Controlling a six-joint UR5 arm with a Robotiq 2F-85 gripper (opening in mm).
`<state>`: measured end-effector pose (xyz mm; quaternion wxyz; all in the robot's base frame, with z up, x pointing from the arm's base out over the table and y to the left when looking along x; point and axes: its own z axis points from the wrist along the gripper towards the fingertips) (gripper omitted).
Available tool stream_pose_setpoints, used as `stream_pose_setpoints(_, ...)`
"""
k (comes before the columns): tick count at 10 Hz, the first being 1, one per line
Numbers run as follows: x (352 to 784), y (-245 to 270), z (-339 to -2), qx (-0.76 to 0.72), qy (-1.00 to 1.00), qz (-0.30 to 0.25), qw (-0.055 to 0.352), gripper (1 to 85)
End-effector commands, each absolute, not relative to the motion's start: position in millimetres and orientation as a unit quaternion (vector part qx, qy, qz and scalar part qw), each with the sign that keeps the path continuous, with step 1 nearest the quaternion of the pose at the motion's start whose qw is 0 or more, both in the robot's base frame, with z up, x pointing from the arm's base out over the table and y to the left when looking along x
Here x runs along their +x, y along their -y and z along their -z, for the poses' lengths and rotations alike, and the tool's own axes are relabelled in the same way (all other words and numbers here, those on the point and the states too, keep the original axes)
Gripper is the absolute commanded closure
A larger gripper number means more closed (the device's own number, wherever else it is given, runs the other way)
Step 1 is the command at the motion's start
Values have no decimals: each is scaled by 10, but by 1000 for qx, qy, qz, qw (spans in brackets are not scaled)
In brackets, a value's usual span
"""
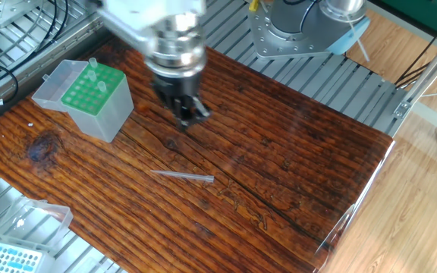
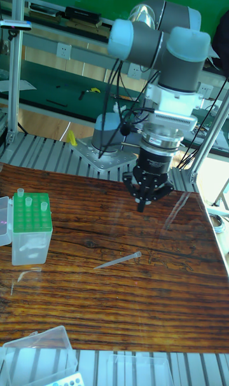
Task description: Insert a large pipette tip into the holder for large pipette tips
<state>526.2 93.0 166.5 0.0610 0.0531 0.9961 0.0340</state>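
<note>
Tall fixed view shows the gripper (image 2: 147, 203) pointing straight down with nothing between its black fingers; they sit close together at the tips, but whether they are fully pressed shut I cannot tell, and the fixed view is motion-blurred there. The large pipette tip (image 2: 118, 261) lies flat on the wooden table (image 2: 159, 297), below and a little left of the jaws in this view, well apart from them and touched by nothing. Its long axis runs slantwise, fat end up-right, fine point down-left. In the fixed view the tip (image 1: 182, 176) lies nearly level, in front of the gripper (image 1: 190, 117). The holder for large pipette tips (image 1: 94, 98) stands off to the side, lid open. The wrist hangs vertical, high above the wood.
</note>
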Motion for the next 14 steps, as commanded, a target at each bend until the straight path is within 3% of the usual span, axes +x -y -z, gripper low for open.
stream_pose_setpoints(1, 5047, -1345, -1496, 89, -991, -59, 85, 847)
stream_pose_setpoints(5, 4940, -1448, -1191, 115, -985, -60, 109, 847)
stream_pose_setpoints(10, 5433, -1436, -1208, 127, -973, -83, 173, 847)
stream_pose_setpoints(14, 5576, -1427, -1041, 124, -971, -101, 175, 847)
